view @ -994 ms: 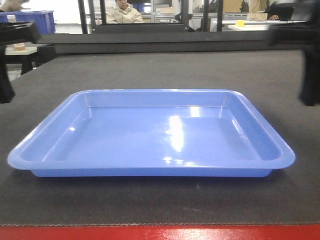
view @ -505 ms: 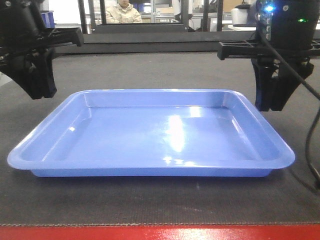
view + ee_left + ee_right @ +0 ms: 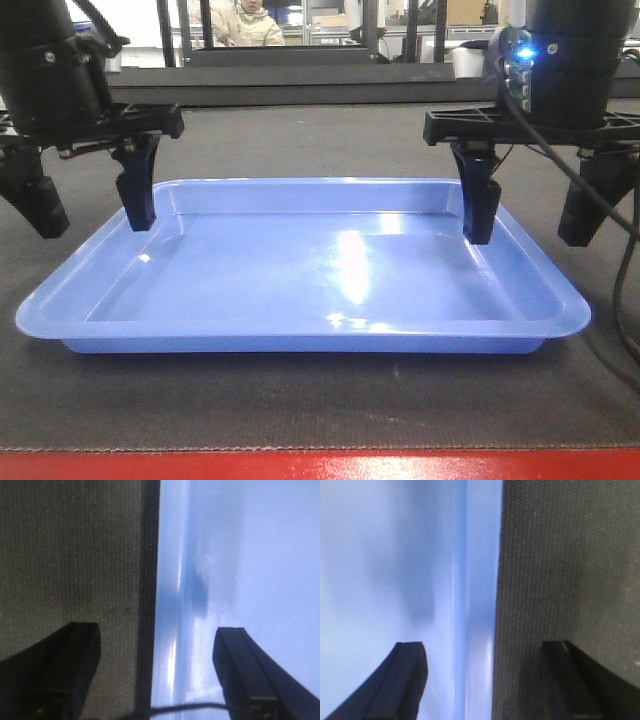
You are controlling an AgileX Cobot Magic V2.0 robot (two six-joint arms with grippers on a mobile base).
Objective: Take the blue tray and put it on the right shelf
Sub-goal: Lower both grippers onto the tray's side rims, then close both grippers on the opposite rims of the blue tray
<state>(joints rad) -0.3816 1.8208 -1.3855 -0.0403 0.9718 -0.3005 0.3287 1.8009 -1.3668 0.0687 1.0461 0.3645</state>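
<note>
The left gripper (image 3: pixel 88 200) and right gripper (image 3: pixel 532 212), 2 wide-open pincers holding nothing, straddle the left and right rims of the blue tray (image 3: pixel 300 280)

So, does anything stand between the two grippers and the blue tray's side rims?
Nothing visible does. The left gripper and the right gripper are open, each straddling a side rim of the blue tray, one finger inside, one outside.

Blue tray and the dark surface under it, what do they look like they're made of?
The blue tray looks like glossy moulded plastic: bright glare patches, smooth rounded corners. The dark surface looks like a matte woven or rubbery mat: fine dotted texture, no shine.
</note>
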